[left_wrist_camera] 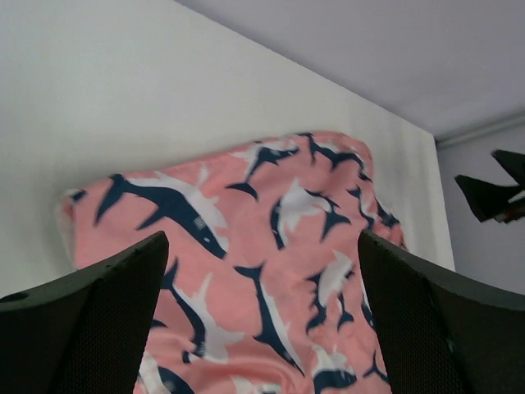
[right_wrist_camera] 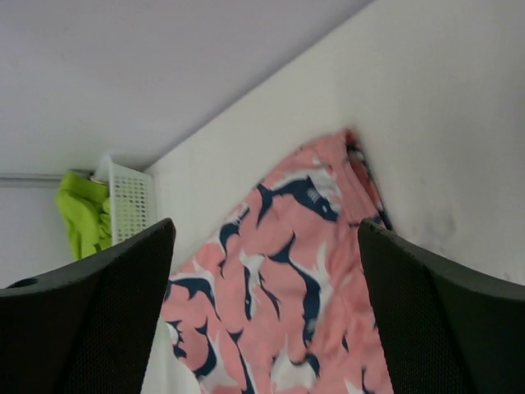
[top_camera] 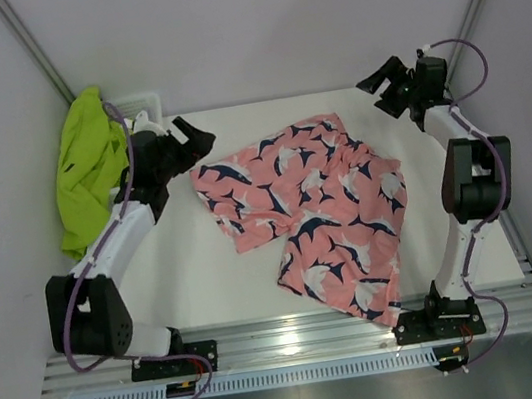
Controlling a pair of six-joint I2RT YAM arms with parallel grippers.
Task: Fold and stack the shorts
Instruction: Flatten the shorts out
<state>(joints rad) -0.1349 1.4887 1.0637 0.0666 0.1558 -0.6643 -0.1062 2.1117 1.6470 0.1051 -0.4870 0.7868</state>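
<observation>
The 2 arm bases are bolted to a metal rail (top_camera: 298, 336) at the near edge of the white bench (top_camera: 219, 288). Just beyond them lie the pink fabric shorts with a navy-and-white shark print (top_camera: 309, 218). They are spread open and rumpled across the middle of the bench, unfolded, with 1 end close to the right arm's base and the other reaching toward the far edge.

Farther back, the left end effector (top_camera: 200, 137) hangs just beside the far left corner of the pink shorts. Its black fingers (left_wrist_camera: 90, 328) stand wide apart with nothing between them. The right end effector (top_camera: 373, 96) sits at the far right, clear of the fabric, and is equally wide and empty.

In the far left corner, the plain lime green fabric shorts (top_camera: 89, 167) are heaped over a white mesh plastic basket (top_camera: 142, 104). They lie behind the left arm and well apart from the pink pair.
</observation>
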